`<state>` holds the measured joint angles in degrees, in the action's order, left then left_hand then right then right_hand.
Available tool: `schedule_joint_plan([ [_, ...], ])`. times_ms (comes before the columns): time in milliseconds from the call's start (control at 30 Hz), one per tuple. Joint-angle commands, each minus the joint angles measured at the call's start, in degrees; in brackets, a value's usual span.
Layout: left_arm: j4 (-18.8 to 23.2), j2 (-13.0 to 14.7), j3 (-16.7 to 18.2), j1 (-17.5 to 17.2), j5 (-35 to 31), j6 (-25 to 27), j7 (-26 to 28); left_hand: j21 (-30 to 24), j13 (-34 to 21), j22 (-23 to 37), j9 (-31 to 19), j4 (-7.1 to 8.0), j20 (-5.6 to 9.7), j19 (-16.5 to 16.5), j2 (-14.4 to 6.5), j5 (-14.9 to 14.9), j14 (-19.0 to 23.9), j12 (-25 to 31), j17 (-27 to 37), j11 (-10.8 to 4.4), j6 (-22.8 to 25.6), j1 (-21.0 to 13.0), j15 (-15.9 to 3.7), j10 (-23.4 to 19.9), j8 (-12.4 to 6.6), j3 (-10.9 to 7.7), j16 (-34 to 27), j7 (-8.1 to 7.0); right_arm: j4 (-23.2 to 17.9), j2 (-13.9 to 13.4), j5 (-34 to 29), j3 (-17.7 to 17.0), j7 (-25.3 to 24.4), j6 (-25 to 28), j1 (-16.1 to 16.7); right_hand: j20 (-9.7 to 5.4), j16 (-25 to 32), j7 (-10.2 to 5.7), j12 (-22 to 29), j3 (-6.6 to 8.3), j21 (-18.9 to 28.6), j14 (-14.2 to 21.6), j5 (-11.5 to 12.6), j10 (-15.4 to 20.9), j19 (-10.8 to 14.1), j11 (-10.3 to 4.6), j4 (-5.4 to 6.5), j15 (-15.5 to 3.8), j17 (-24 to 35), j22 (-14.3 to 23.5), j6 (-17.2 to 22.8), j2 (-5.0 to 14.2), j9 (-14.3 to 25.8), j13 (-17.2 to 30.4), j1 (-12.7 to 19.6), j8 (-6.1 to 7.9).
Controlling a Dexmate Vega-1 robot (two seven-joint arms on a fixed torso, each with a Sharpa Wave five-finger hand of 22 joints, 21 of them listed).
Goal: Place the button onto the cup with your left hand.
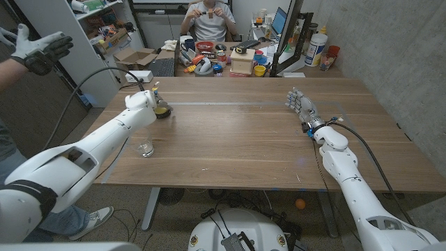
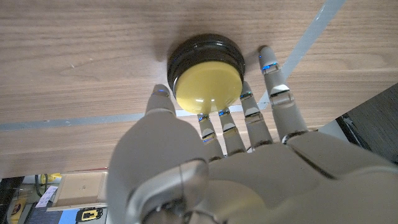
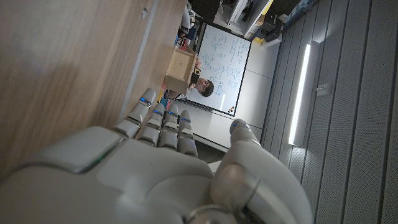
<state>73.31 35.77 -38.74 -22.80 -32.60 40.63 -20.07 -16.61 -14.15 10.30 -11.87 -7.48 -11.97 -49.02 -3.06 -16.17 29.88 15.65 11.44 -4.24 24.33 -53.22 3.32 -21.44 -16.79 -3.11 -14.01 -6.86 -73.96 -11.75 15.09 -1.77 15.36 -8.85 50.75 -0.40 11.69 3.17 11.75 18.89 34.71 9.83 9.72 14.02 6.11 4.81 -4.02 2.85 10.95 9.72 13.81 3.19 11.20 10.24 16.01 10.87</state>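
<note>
**Left hand closes around the button, cup waits nearer**

Now the left hand [image 1: 144,100] is at the button [image 1: 162,111], on the left part of the wooden table [image 1: 244,132] toward its far edge. From the left wrist view, the button [image 2: 206,73] shows a yellow domed cap in a black ribbed base, standing on the wood. The fingers [image 2: 272,81] reach up around it on both sides, spread apart, their tips close to or touching its rim; whether the button is truly gripped I cannot tell, and it sits on the table, not lifted.

Nearer to the robot, a little left of the button, a small clear cup [image 1: 145,148] stands upright on the table, apart from hand and button alike.

The right hand [image 1: 301,109] stands at the right side of the table, palm upright, fingers straight and slightly apart, holding nothing. In the right wrist view, its fingers [image 3: 163,121] lie side by side next to the wood.

Behind the far edge a person [image 1: 209,17] sits at a cluttered desk. At far left, another person's gloved hand [image 1: 38,47] is raised.
</note>
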Motion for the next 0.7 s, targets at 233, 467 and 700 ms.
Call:
schedule_joint_plan([
  [233,1.6,-1.5,-0.5,-1.0,-1.5,3.9,1.6,-0.4,-2.6,-0.3,-0.8,-2.20,1.52,-7.9,-3.3,4.2,6.2,2.4,2.2,-1.18,7.6,-11.6,-3.48,-4.5,-3.26,-5.19,-1.4,0.07,0.1,-0.5,0.9,0.3,2.4,-2.4,-1.4,0.61,-0.2,-0.40,0.3,-0.01,-0.2,0.4,0.3,0.3,0.6,-0.23,-0.26,-0.18,0.0,0.3,0.1,-0.27,0.0,0.3,-0.5,0.42],
  [467,2.7,-1.7,0.3,-2.5,-1.5,4.4,5.0,-0.2,-3.9,-0.3,-1.2,-2.02,3.06,-10.4,-4.2,4.6,8.3,3.3,3.6,-1.69,10.7,-15.6,-4.02,-6.2,-4.76,-7.37,-2.0,0.90,1.4,-0.6,1.1,0.6,3.5,-2.9,-2.0,0.71,-0.2,-0.40,0.3,-0.15,-0.4,0.3,0.3,0.3,0.8,-0.21,-0.25,-0.20,0.0,0.3,0.1,-0.40,0.0,0.3,-0.7,0.42],
  [700,2.9,-2.0,0.1,-2.6,-1.8,5.1,5.8,0.1,-4.7,-0.3,-1.3,-1.94,3.96,-11.2,-4.4,4.7,9.3,3.8,4.3,-1.78,12.9,-17.6,-4.35,-7.4,-5.78,-8.53,-2.2,1.55,1.7,-0.7,1.0,0.9,3.9,-2.9,-2.2,0.85,-0.2,-0.43,0.3,-0.26,-0.5,0.3,0.3,0.3,0.9,-0.21,-0.27,-0.24,0.0,0.3,0.1,-0.54,0.0,0.3,-0.8,0.41],
])
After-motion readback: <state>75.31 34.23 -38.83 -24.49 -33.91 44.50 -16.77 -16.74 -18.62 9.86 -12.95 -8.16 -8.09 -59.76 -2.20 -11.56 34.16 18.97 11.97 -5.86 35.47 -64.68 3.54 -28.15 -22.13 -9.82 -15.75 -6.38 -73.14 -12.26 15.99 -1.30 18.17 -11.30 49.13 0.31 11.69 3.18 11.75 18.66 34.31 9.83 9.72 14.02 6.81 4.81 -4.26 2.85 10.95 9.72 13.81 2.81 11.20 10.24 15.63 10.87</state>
